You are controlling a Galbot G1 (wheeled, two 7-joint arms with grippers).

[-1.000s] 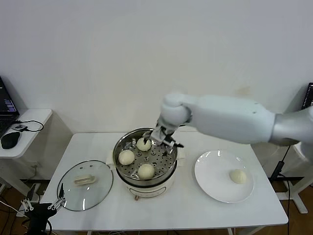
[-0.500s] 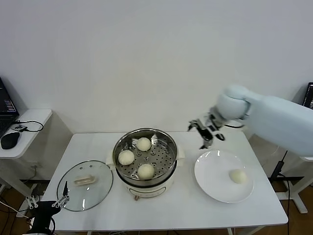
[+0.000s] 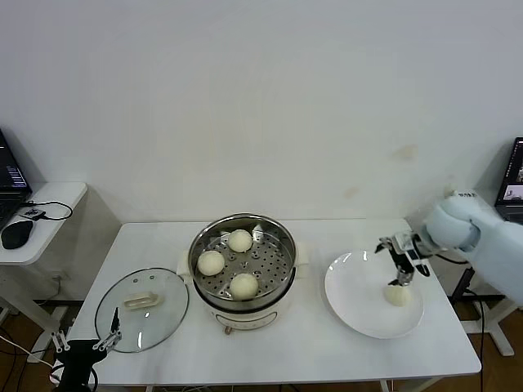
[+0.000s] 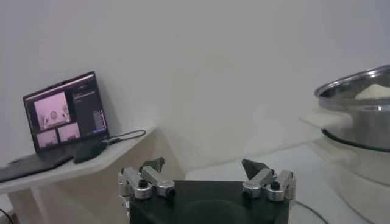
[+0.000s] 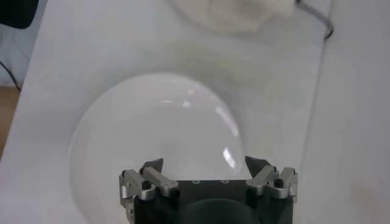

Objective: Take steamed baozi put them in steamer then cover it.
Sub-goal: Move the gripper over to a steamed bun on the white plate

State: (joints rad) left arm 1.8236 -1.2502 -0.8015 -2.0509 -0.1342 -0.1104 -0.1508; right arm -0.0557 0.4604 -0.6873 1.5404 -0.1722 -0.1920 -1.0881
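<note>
Hovering over plate (image 3: pixel 359 306), right claw (image 3: pixel 401 263) spread, empty; baozi (image 3: pixel 398 294) beneath; left claw (image 3: pixel 84 344) spread, empty.

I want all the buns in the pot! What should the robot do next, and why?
Probably lower the open right gripper onto the last baozi on the white plate and close on it. Three baozi already sit in the steamer, and the gripper hovers just above this one.

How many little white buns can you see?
4. Three baozi sit in the steamer: one at the back, one on the left, one in front. The fourth lies on the white plate.
</note>
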